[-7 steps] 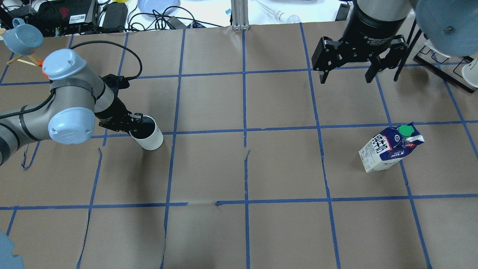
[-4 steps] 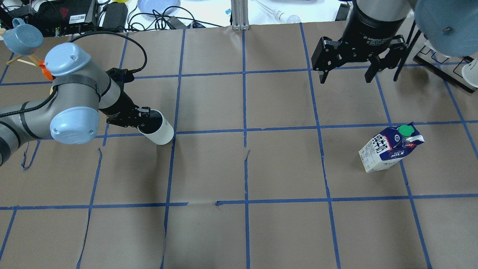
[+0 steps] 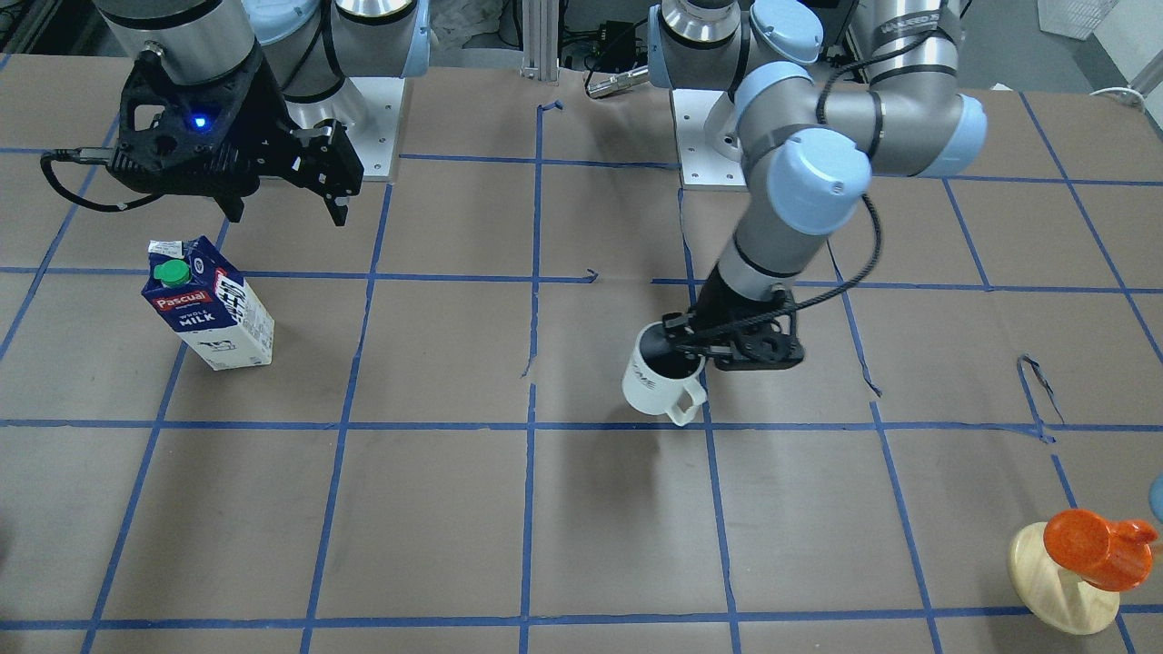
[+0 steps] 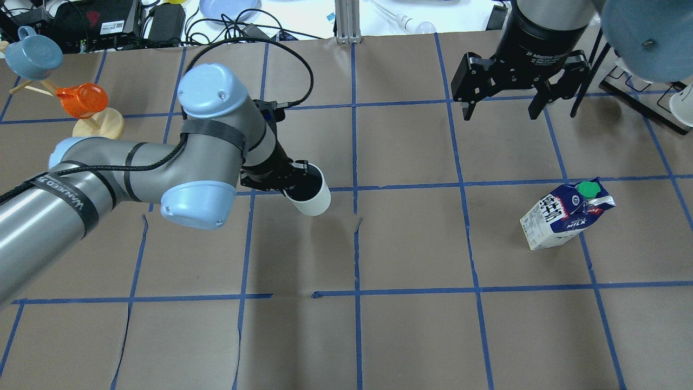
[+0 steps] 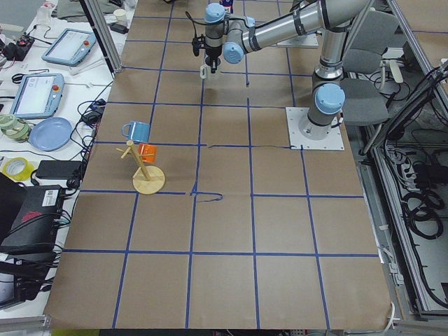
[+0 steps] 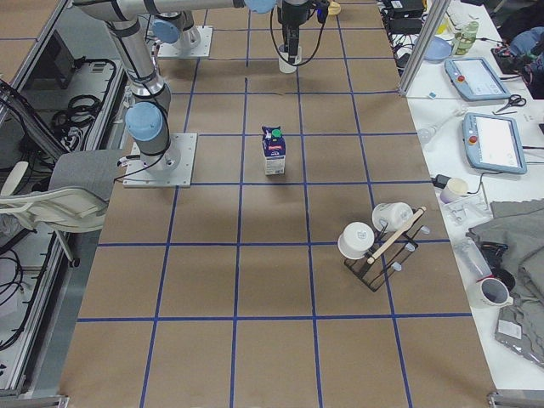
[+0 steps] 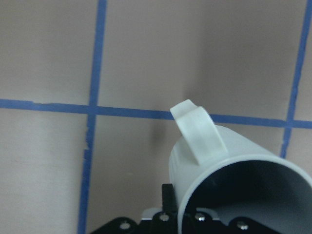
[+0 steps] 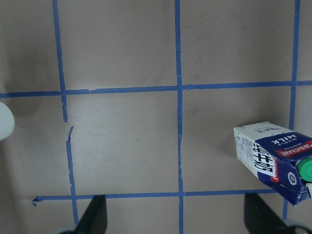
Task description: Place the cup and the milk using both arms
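I hold my left claw clenched on the rim of the tilted white ceramic mug, mid-frame; right claw spread open, upper left, above blue-white milk carton.

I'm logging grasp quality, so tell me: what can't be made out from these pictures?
- Fingers of the left gripper on the cup: cut off by the left wrist view's bottom edge, too small in both side views.
- The cup's lettering: too small to read in the front-facing view.
- The milk: capped end cut by the right wrist view's right edge.
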You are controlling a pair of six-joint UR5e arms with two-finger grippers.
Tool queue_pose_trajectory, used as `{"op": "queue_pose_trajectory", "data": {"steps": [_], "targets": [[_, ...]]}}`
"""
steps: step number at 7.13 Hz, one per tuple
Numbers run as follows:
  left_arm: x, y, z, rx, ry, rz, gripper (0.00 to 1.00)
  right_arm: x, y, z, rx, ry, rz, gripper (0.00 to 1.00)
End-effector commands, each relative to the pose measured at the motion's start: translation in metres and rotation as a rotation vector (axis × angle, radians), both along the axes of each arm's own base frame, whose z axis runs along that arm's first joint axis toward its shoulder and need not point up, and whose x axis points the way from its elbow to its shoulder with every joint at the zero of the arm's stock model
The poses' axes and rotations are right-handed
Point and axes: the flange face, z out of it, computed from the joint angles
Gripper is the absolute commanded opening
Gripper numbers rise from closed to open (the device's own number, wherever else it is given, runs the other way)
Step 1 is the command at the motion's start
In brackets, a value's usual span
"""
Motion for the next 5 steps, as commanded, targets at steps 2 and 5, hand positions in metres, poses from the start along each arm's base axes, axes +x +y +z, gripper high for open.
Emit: {"op": "queue_pose_trajectory", "data": {"steps": [2, 5], "targets": [[-0.046, 0.022, -0.008, 0.010, -0.026, 0.036, 0.07, 0.000, 0.000, 0.001, -0.005, -0.001, -0.001, 1.00], [-0.065, 0.019, -0.029, -0.017, -0.012, 0.017, 0.07, 0.000, 0.000, 0.001, -0.005, -0.001, 0.001, 1.00]]}}
